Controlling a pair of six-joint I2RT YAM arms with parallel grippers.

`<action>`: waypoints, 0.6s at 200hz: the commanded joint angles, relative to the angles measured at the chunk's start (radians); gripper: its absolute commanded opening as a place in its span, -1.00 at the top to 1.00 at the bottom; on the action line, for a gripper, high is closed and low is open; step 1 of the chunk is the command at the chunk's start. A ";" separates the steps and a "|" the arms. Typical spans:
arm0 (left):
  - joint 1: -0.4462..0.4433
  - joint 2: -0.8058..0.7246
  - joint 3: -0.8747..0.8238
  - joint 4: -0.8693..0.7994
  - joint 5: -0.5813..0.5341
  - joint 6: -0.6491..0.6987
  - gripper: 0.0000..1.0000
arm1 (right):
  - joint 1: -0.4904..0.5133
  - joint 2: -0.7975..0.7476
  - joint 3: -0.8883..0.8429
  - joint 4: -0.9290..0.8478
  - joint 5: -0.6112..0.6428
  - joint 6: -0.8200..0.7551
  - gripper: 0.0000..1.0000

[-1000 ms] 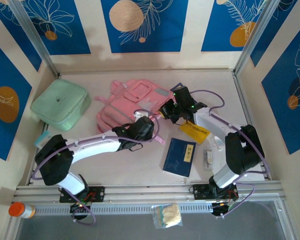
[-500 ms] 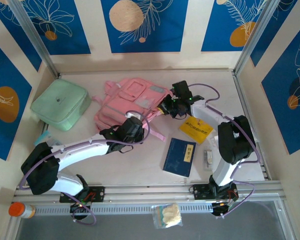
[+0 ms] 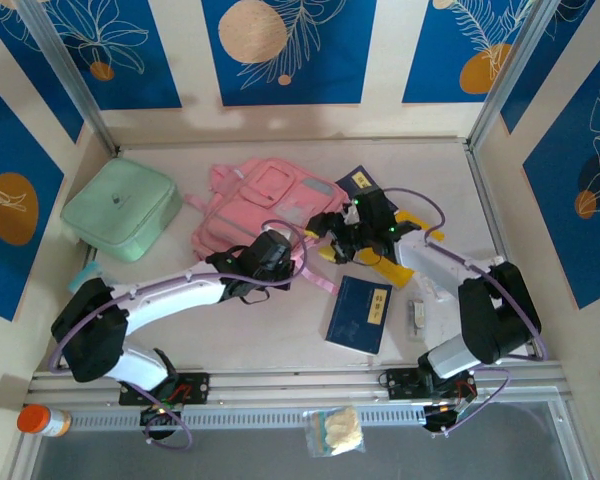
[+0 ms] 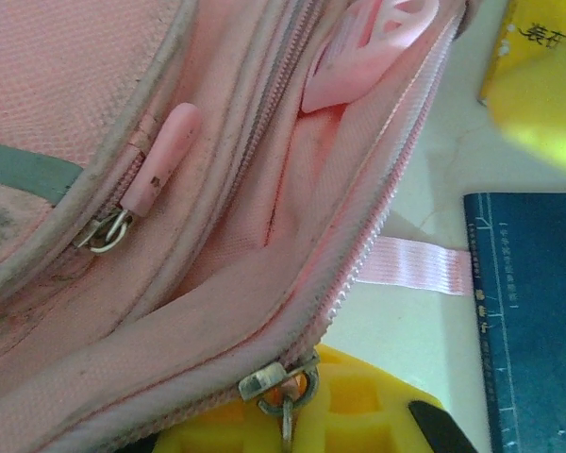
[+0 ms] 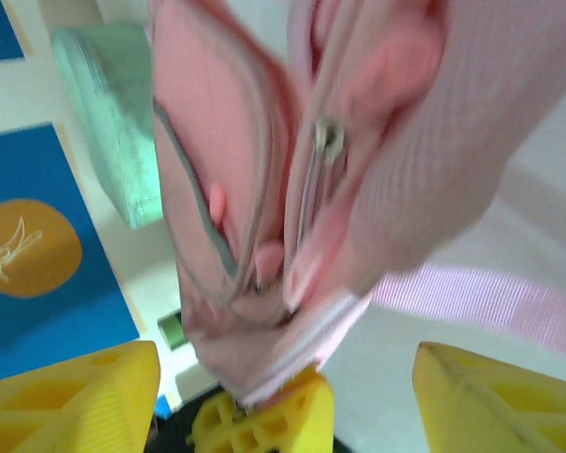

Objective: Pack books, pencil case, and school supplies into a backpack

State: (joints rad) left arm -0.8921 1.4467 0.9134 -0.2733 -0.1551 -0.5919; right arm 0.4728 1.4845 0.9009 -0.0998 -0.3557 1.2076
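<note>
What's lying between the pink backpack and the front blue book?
A pink strap, flat on the table, stretching from the backpack toward the book; the left wrist view shows it.

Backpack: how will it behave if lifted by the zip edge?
Likely floppy: the backpack is soft fabric that folds and creases around the open zip in the left wrist view. It would probably sag and drape rather than hold shape. Its loose strap may trail and snag the navy book beside it.
</note>
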 commanded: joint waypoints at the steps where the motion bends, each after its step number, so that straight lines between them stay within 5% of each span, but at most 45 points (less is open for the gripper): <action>1: 0.005 0.003 0.046 0.076 0.066 0.028 1.00 | 0.025 0.025 -0.047 0.109 -0.049 0.099 -0.45; 34: 0.004 0.000 0.048 0.088 0.089 0.027 1.00 | 0.044 0.147 0.019 0.191 -0.052 0.122 -0.20; 93: 0.005 -0.047 0.026 0.049 0.088 0.041 1.00 | 0.049 0.229 0.119 0.094 0.007 0.014 0.86; 120: 0.004 -0.110 -0.036 0.007 0.079 0.035 1.00 | 0.004 0.220 0.134 0.059 -0.025 -0.073 1.00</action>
State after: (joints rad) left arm -0.8845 1.4338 0.9066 -0.2653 -0.0971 -0.5915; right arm 0.5198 1.7061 0.9958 -0.0143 -0.3660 1.2358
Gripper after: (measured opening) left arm 0.052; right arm 0.102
